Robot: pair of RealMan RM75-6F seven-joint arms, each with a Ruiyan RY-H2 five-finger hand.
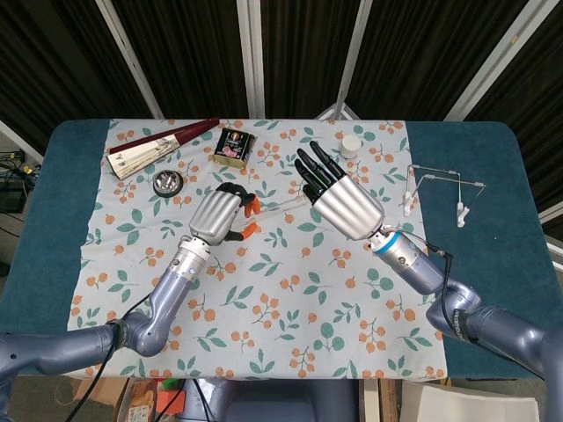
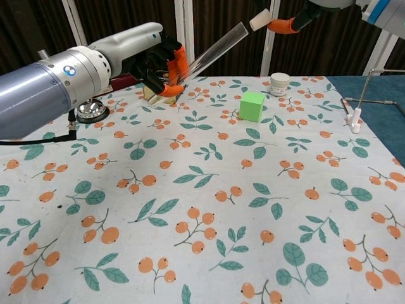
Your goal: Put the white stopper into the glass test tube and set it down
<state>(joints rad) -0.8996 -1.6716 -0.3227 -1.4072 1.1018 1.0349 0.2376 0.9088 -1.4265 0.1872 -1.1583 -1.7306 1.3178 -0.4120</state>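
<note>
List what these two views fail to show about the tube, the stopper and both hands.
- Head view: the white stopper is hidden under the right hand; only a short stretch of the glass test tube shows.
- Chest view: the right hand is cut off by the top edge, so its grip on the white stopper is partly unseen.
- Chest view: the tube's lower end is buried in the left hand.
- Neither view settles the gap between stopper and tube mouth.

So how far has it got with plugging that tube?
Both parts are picked up: the left hand holds the clear glass test tube tilted, and the right hand pinches the white stopper just off its open mouth. Inserting and setting down remain.
</note>
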